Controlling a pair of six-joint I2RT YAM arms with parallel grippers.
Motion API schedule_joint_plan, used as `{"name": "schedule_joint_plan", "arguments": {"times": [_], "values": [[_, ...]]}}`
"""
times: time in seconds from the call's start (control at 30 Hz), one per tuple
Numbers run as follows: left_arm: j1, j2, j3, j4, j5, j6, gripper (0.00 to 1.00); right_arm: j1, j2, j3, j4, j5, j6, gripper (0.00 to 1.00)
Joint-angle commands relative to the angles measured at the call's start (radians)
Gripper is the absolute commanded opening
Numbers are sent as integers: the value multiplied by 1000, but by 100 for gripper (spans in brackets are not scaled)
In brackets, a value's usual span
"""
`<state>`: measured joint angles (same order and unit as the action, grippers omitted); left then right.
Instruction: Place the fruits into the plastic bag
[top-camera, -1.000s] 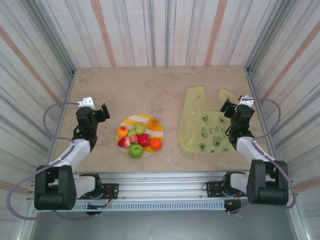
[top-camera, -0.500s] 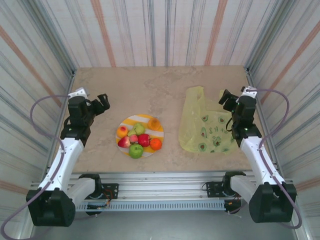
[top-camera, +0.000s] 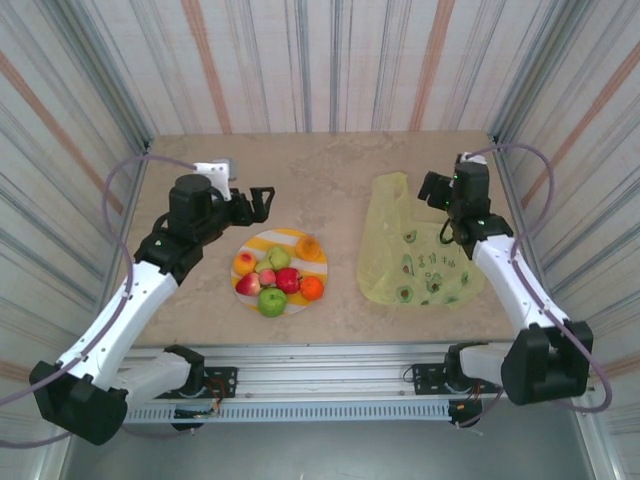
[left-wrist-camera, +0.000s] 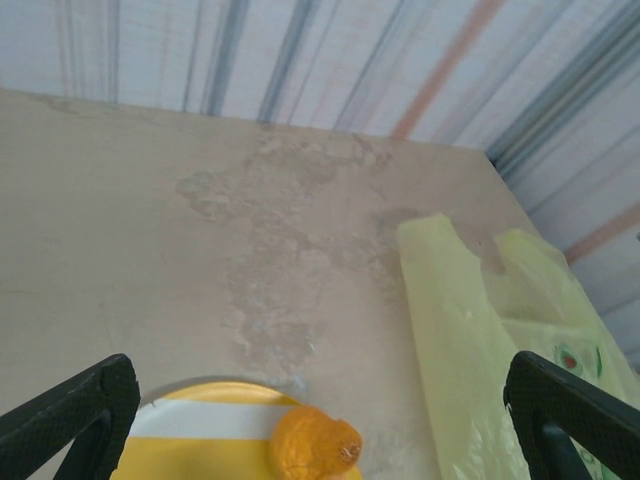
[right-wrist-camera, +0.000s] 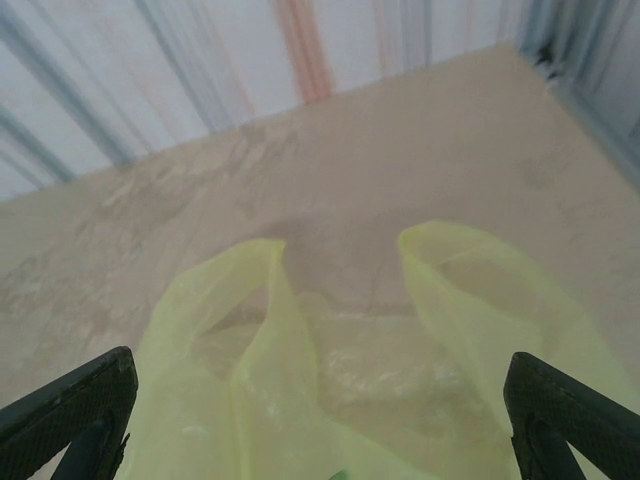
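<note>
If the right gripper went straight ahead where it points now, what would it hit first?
Probably the plastic bag, at its handle loops, straight ahead of the open right gripper; depth is unclear.

A round yellow-and-white striped plate (top-camera: 258, 242) sits left of centre on the beige mottled tabletop (top-camera: 300, 175). Striped walls (top-camera: 320, 60) enclose three sides; a metal rail (top-camera: 330, 385) edges the near side.

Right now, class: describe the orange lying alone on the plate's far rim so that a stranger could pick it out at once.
Find the striped plate left of the yellow bag. Most fruits huddle in its middle and near side. The orange sits alone on the far rim, on the bag's side, unlike the other orange beside the red apple.
</note>
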<state>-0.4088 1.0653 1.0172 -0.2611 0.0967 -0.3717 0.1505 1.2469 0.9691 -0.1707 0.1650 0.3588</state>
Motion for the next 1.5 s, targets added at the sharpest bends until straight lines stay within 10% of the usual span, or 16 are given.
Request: {"name": "schedule_joint_plan", "arguments": {"times": [0.0,0.3,0.63,0.83,1.07,1.47], "values": [[-23,30,27,-37,-25,31,99,83,103,44,-86,-100,42,96],[-53,41,30,-88,-42,31,99,162,455,215,-131,-184,60,86],[-58,-5,11,-179,-100,52,99,78,546,331,-262,-195,-154,17],[-57,-46,-37,-176,-136,57,99,-70,503,405,-312,-367,-300,0],[-58,-45,-34,-194,-148,60,99,48,597,632,-510,-529,-604,0],[-58,-50,-51,-177,-153,62,99,310,530,552,-808,-209,-892,0]]}}
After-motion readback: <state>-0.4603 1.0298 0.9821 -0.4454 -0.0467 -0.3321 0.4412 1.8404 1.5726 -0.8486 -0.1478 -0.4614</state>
